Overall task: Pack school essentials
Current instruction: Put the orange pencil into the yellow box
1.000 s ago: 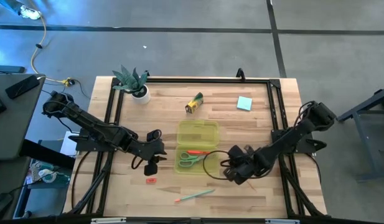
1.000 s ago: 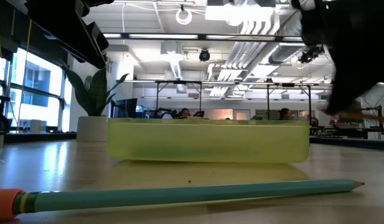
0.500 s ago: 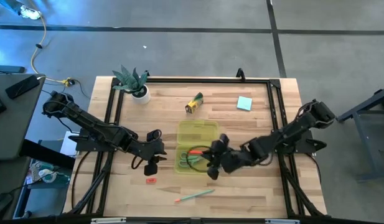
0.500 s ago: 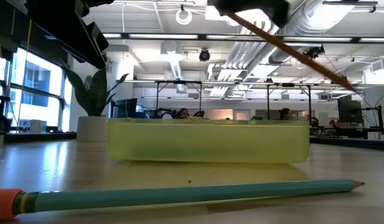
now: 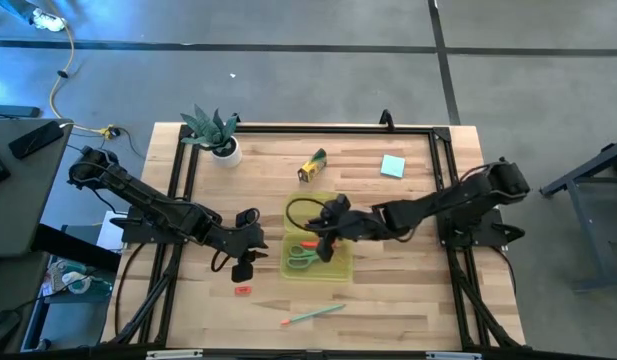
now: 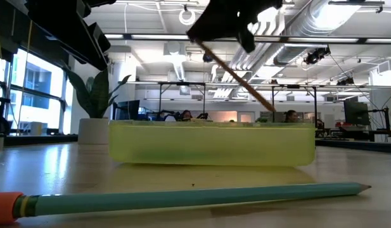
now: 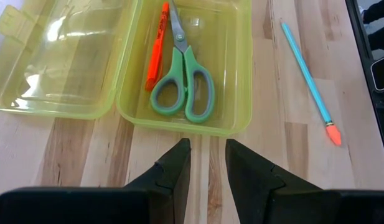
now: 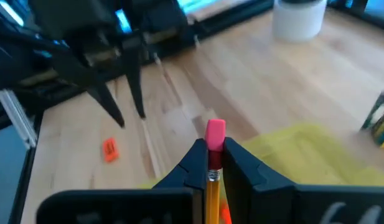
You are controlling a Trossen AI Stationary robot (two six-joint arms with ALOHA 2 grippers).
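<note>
Since a moment ago my right arm has swung in from the table's right front toward the centre, and my right gripper (image 5: 326, 228) now hangs over the case (image 5: 331, 268), where before it sat off the case's right side. My left gripper (image 5: 250, 240) has not moved; it waits at nine o'clock of the case, just beside it, fingers (image 7: 173, 171) a little apart with nothing between them.

My right fingers (image 8: 195, 163) are clenched on a pencil (image 8: 213, 180), its pink eraser end poking out past the tips. In the low view the pencil slants down over the case's rim, its tip above the tray, not touching anything I can see.

In the case's tray lie the scissors (image 7: 182, 78) and, touching their blade side, a red pen (image 7: 156, 48); the lid half lies open and bare. A teal pencil (image 5: 313, 314) lies on the table at six o'clock of the case, well apart. The eraser (image 5: 242, 291) sits at seven o'clock, near my left gripper. The crayon box (image 5: 312, 167) is at twelve o'clock, and the notepad (image 5: 392, 166) at one o'clock, farther off. A plant (image 5: 218, 132) stands at ten o'clock.
</note>
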